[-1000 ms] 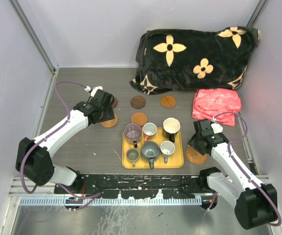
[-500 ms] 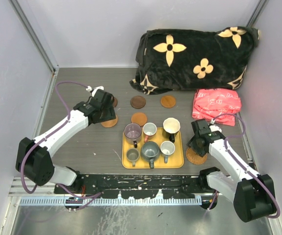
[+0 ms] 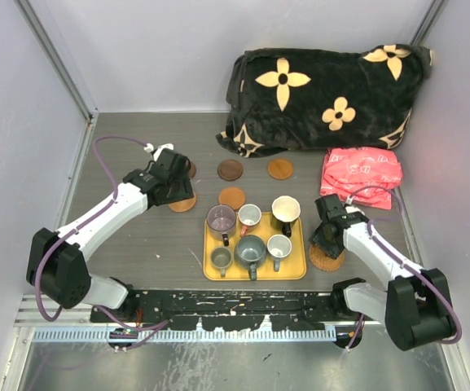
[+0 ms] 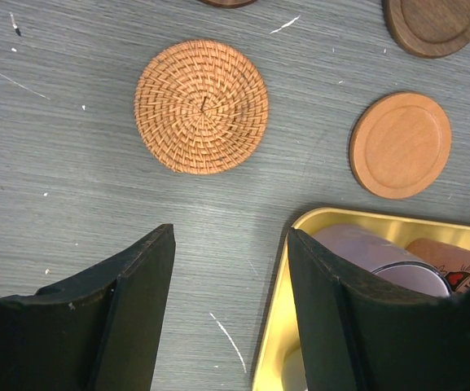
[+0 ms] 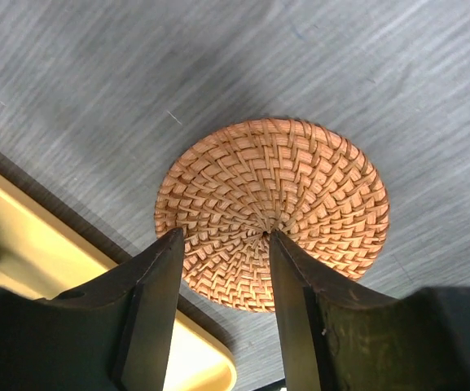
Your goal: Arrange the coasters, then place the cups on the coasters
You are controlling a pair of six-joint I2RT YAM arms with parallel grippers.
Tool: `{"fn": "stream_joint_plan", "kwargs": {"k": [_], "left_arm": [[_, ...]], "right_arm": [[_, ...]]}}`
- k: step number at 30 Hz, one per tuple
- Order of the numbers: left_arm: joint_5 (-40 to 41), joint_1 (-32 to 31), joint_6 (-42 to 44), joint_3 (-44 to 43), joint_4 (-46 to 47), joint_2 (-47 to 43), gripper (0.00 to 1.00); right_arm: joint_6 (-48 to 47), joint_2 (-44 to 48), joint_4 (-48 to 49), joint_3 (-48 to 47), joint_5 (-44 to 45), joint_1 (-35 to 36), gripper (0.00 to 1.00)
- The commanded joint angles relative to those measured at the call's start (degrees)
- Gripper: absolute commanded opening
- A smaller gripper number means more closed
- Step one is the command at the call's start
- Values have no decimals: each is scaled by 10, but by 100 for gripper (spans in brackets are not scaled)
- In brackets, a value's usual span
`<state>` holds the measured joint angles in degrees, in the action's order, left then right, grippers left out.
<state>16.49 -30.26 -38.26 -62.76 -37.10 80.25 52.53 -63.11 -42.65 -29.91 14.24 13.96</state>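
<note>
— Where is the right claw (image 5: 222,240)?

— Pointing straight down at the wicker coaster (image 5: 279,199). It lies flat on the counter (image 5: 381,73) at 3 o'clock of the tray (image 3: 296,269), just beside its rim. In the wrist view both fingers reach over the disc's 6 o'clock half, and the centre of the weave sits right at one tip.

— Clenched on it?

— No. The jaws stand part-way apart with only the coaster's face showing in the gap, nothing pinched (whether the tips touch the wicker I cannot tell).

— Any axis to line up with?

— None; it is round, so any heading serves. What matters, I judge, is the offset. The gap is far narrower than the disc, so a grip must come at the rim. In that wrist view the free rim lies toward 12 and 3 o'clock, away from the tray at 7 o'clock.

— And the left claw (image 4: 230,236)?

— Released and empty, above bare counter. A second wicker coaster (image 4: 201,107) lies ahead at 11 o'clock, well clear of the tips. An orange coaster (image 4: 400,144) lies at 2 o'clock, and the tray's corner is behind one finger.

— Which arm for which?

— Each is nearest its own wicker disc; the right one looks far closer to acting.

— The cups (image 3: 250,247)?

— All six crowd the tray, none on a coaster, so arranging comes first.
</note>
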Motion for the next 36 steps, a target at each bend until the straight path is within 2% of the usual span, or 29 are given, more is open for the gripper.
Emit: {"fn": "stream_joint_plan", "kwargs": {"k": [1,16,36], "left_arm": [[6,-2,3,-14,6,4,60],[24,-1,4,-59,-22,27,60],[34,-2,6,-68,-29,36,59]], "right_arm": [[-8,-69,138,-4,-35,-1,51],[-85,-257,222,-127,-39,-3,50],[-140,-366,231,-245,-55,-38,50]]}}
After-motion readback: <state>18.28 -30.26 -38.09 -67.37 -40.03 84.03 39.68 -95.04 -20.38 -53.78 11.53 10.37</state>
